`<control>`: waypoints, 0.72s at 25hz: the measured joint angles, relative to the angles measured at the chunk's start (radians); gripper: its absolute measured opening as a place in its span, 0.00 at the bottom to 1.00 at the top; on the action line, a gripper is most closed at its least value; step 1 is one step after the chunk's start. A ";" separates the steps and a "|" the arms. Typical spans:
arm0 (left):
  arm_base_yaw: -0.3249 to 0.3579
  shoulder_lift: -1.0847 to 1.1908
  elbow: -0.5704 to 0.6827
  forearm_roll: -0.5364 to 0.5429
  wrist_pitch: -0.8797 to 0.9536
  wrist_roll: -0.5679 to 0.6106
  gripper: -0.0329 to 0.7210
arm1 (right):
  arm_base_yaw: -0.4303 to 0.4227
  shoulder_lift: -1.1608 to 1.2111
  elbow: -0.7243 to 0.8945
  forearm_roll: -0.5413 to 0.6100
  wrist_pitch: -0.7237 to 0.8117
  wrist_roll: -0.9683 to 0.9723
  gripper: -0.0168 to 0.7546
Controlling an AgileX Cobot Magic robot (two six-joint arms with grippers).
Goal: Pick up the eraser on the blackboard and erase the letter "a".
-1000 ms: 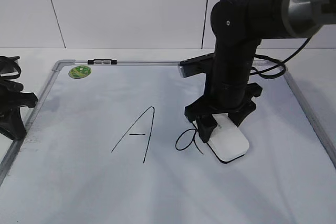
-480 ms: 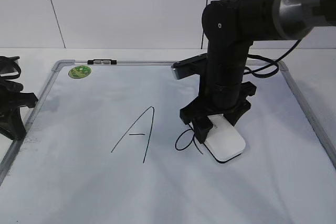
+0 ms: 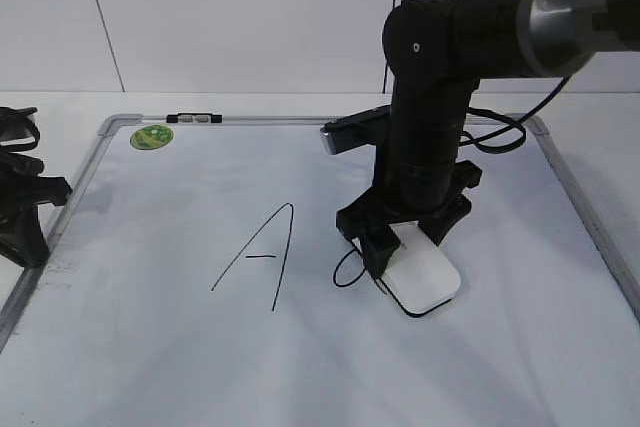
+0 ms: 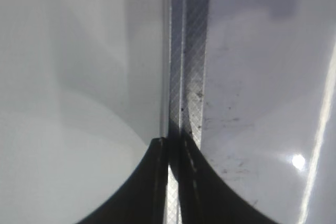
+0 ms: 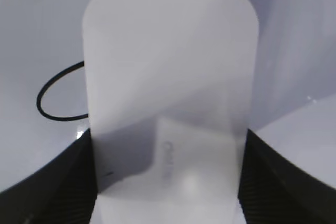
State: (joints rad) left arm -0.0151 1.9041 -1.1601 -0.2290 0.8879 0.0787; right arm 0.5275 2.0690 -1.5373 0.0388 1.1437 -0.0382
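Observation:
The white eraser lies flat on the blackboard, a white board with a grey frame. My right gripper is shut on the eraser, a black finger on each long side; the right wrist view shows the eraser filling the middle between the fingers. The small cursive letter "a" sits right at the eraser's left edge, its right part hidden by the gripper and the eraser; its loop also shows in the right wrist view. My left gripper is shut and empty at the board's left frame.
A taller capital "A" is drawn left of the small letter. A green round sticker sits at the board's far left corner, with a small black clip on the top frame. A white wall stands behind the board.
My right gripper has slid the eraser left along the board, from a little right of the small "a" to over its right part. The left arm has not moved.

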 joint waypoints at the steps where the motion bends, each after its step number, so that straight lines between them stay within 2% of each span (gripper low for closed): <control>1: 0.000 0.000 0.000 0.000 0.000 0.000 0.07 | 0.006 0.000 0.000 0.000 0.000 0.000 0.76; 11: 0.000 0.000 0.000 0.000 0.000 0.000 0.08 | 0.129 0.001 0.000 0.000 0.012 -0.004 0.76; 18: 0.000 0.000 0.000 -0.002 0.000 0.000 0.08 | 0.140 0.001 0.000 -0.016 0.019 0.013 0.76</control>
State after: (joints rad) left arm -0.0151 1.9041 -1.1601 -0.2311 0.8879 0.0787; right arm 0.6672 2.0704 -1.5373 0.0232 1.1629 -0.0250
